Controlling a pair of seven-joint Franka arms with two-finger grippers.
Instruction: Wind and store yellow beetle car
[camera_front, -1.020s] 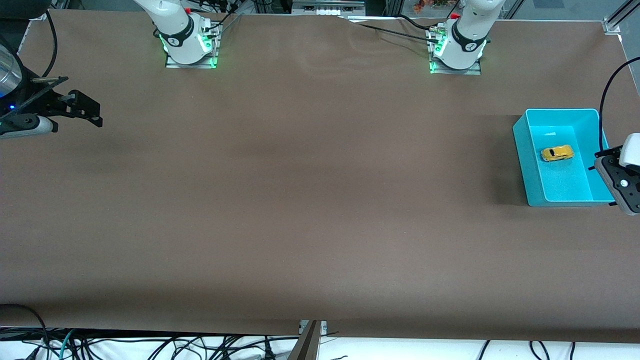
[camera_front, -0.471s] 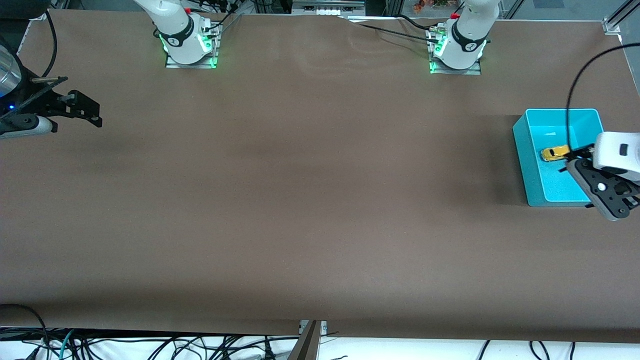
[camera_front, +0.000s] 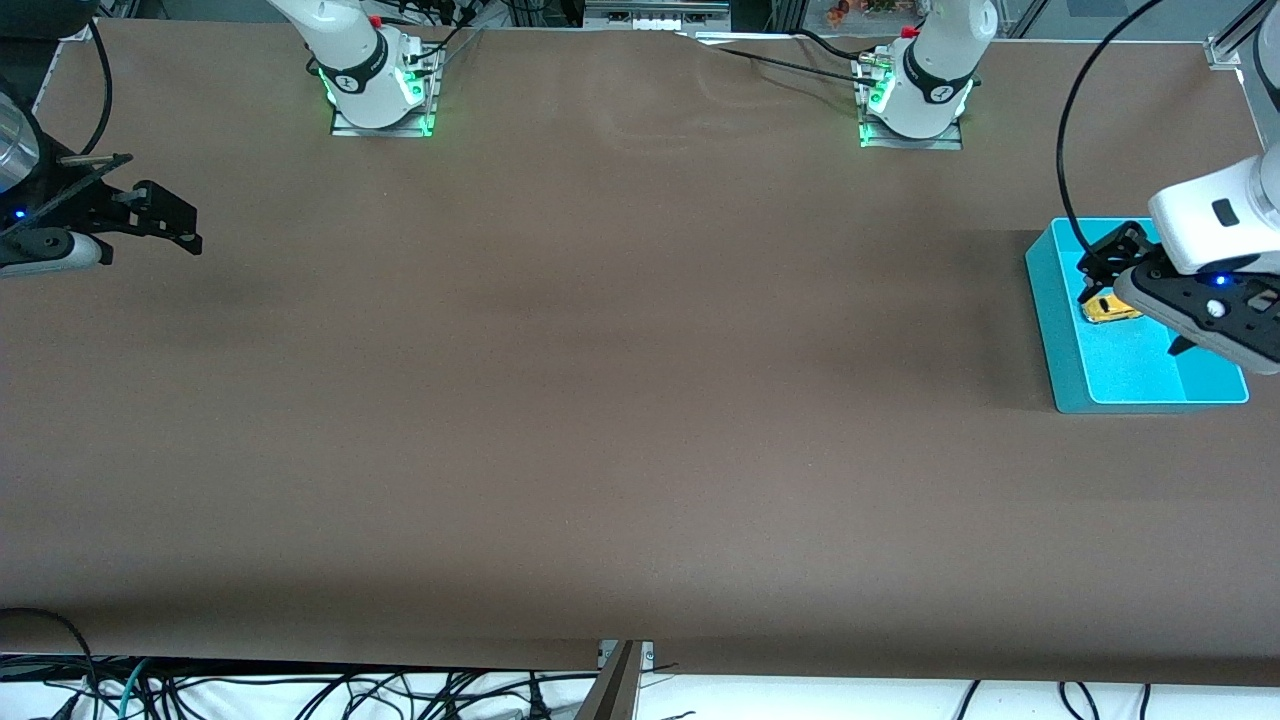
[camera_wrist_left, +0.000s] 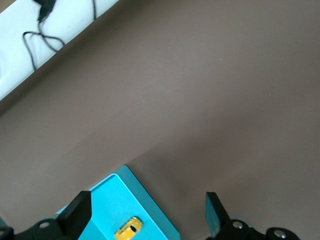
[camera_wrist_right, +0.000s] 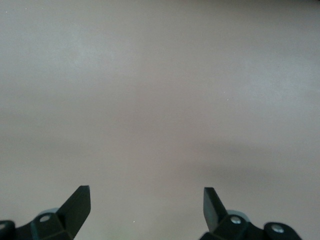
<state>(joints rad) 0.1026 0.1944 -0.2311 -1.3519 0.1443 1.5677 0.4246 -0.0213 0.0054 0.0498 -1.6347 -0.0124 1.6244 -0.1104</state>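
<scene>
**Left end effector over the bin, car lying inside**

Left end effector (camera_front: 1105, 262) hangs over the teal bin (camera_front: 1050, 300), fingers spread apart with nothing between them; in the left wrist view the two black fingertips (camera_wrist_left: 80, 212) stand wide and the car shows between them, lower down.

- Yellow beetle car (camera_front: 1108, 309): small, rounded, bright yellow with dark windows. Rests on the bin floor, on its wheels as far as can be told, toward the end of the bin farther from the front camera. Part of it is hidden in the front view by the end effector above it.
- Bin: open-topped, teal, at the left arm's end of the bench (camera_front: 600, 400), near the bench edge. No other thing is seen in it.
- Right end effector (camera_front: 165, 225): waits at the right arm's end of the bench, fingers apart on nothing, over bare brown surface.

Step in hand, as a judgement: the car already lies where "store" would put it. This fits the left arm drawing off after setting the car in. The pictures do not settle whether the spring is wound.

Handling: the car is small and smooth-bodied and sits close to the bin wall, so any grasp needs the fingers lined across its narrow sides and clear of the wall.
</scene>
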